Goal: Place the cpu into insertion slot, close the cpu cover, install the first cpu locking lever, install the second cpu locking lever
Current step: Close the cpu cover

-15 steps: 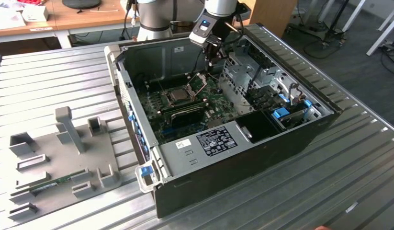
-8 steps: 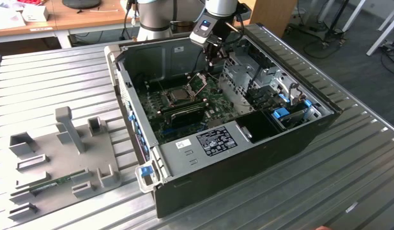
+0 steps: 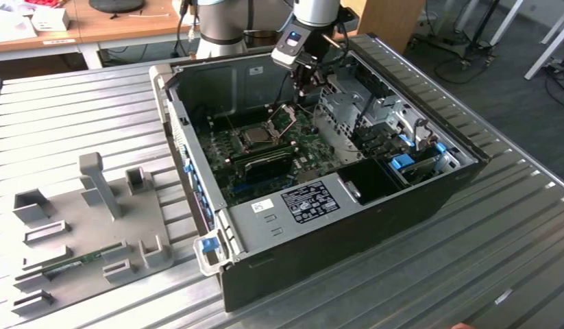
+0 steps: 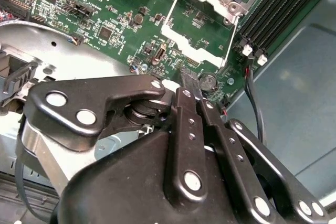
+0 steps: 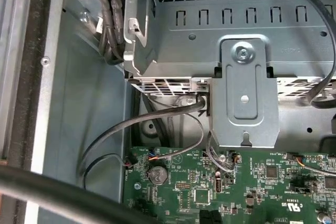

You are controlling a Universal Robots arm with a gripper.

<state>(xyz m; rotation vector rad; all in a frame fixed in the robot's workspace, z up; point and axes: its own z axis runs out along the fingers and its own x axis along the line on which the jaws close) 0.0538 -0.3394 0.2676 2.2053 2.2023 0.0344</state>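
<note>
My hand (image 4: pixel 190 83) pressed together, empty, near raised cpu cover (image 4: pixel 173 32). Exterior view: cover 7 o'clock from hand. Judge cover thin, stiff, hinged: push free edge.

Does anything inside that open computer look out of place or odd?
Only the cpu cover: the silver frame stands tilted up on its hinge beside the insertion slot rather than lying flat over it. Nothing looks spilled or broken.
</note>
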